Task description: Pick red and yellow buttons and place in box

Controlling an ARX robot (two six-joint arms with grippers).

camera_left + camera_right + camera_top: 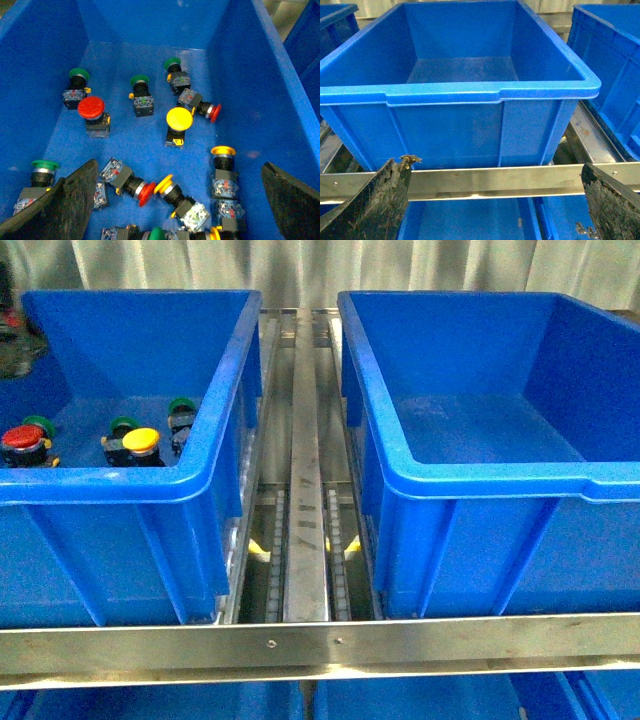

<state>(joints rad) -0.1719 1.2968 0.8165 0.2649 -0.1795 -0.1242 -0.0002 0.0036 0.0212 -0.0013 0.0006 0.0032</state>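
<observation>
Pick stage, judging by the bare box (pixel 492 92) — the left gripper (pixel 178 167) hangs wide apart and empty over the left crate (pixel 240 75), where red and yellow buttons (pixel 91 107) lie among green buttons (pixel 79 74); next, descend on the upright yellow cap (pixel 179 118). The right gripper (pixel 493 165), also spread, faces the box

Left box (pixel 120 483) and right box (pixel 500 481) side by side on a rack (pixel 270 540), buttons (pixel 179 118) scattered inside the left box, rail (pixel 305 470) between the boxes, crossbar (pixel 400 641) before them, another box (pixel 150 705) below
</observation>
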